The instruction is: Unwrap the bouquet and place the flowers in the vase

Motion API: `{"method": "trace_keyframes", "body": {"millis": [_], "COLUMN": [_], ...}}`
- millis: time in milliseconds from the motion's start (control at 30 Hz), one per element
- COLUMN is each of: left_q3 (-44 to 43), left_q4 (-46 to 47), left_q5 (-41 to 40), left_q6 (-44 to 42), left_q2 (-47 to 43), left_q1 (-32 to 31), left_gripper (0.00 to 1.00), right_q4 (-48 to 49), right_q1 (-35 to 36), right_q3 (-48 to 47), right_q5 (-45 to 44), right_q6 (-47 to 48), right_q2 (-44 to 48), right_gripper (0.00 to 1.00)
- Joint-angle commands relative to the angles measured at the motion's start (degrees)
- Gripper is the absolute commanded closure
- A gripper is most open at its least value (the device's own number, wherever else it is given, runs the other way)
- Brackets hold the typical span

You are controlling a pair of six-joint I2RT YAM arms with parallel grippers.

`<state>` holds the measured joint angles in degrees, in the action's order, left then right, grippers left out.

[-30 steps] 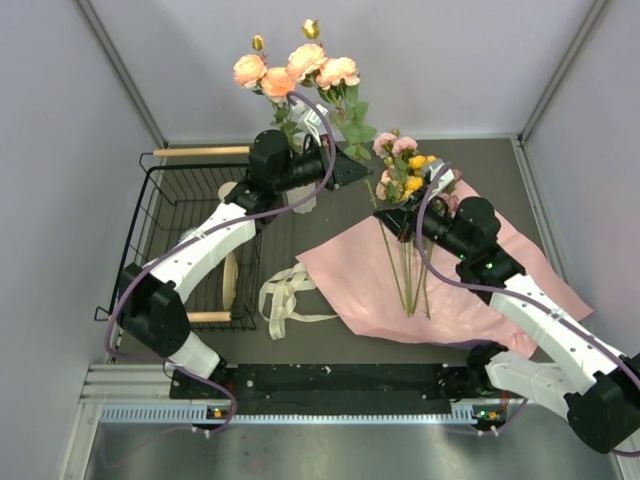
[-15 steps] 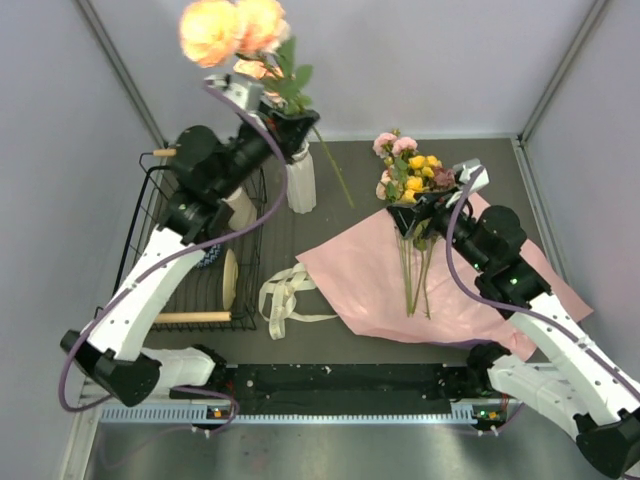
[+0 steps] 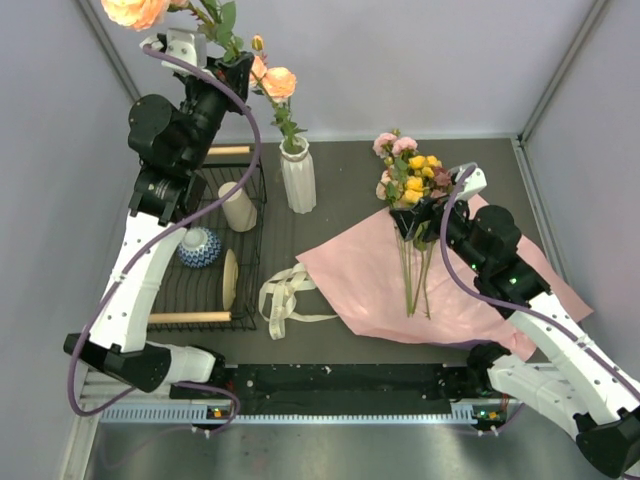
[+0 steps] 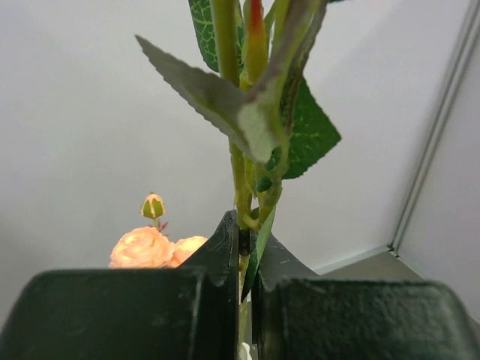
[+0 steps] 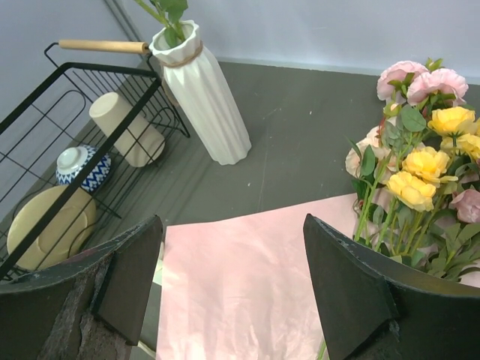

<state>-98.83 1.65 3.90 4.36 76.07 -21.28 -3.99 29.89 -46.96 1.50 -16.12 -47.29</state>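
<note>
Left pincer (image 4: 246, 240): clamped on a thin rose stem (image 4: 238, 172), held high over the far-left corner, well off the vase (image 3: 297, 178) by the far edge. Risk: the narrow grip lets the stem swivel or slip, missing the small mouth or tipping the vase.

Right pincer (image 5: 232, 229): jaws apart above the paper (image 5: 240, 285). The remaining flowers (image 3: 410, 185) lie loose right of centre and may scatter.

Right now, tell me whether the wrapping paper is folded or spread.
Spread: the pink paper lies flat on the table, cream ribbon loose beside it, flowers lying on it.
</note>
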Motion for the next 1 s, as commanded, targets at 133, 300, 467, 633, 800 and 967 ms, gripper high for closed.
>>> {"method": "trace_keyframes", "body": {"millis": [133, 300, 467, 633, 800, 967], "left_q3": [-1.02, 0.83, 3.02, 5.66, 11.80, 18.65], "left_q4": [0.72, 2.13, 3.79, 5.73, 10.03, 14.87], "left_q5": [-0.21, 0.76, 0.76, 0.50, -0.82, -2.40], "left_q6": [1.35, 2.05, 3.11, 3.55, 4.51, 4.87], "left_q2": [1.27, 2.32, 3.90, 5.05, 5.58, 5.66], "left_q1": [3.08, 3.61, 3.96, 4.05, 4.05, 4.05], "left_gripper": [1.00, 1.00, 1.00, 1.00, 1.00, 1.00], "right_q4": [0.03, 0.03, -0.14, -0.40, -0.58, -0.67], "right_q1": [0.43, 0.43, 0.43, 0.35, 0.43, 0.43], "right_q3": [-1.38, -1.29, -1.12, -1.03, -1.03, -0.77], "right_q5": [-0.79, -0.62, -0.53, -0.62, -0.62, -0.44], "right_q6": [0.03, 0.03, -0.14, -0.23, -0.32, -0.49], "right_q2": [0.97, 0.79, 0.53, 0.18, -0.70, -1.58], "right_gripper": [0.23, 0.23, 0.23, 0.23, 0.23, 0.23]}}
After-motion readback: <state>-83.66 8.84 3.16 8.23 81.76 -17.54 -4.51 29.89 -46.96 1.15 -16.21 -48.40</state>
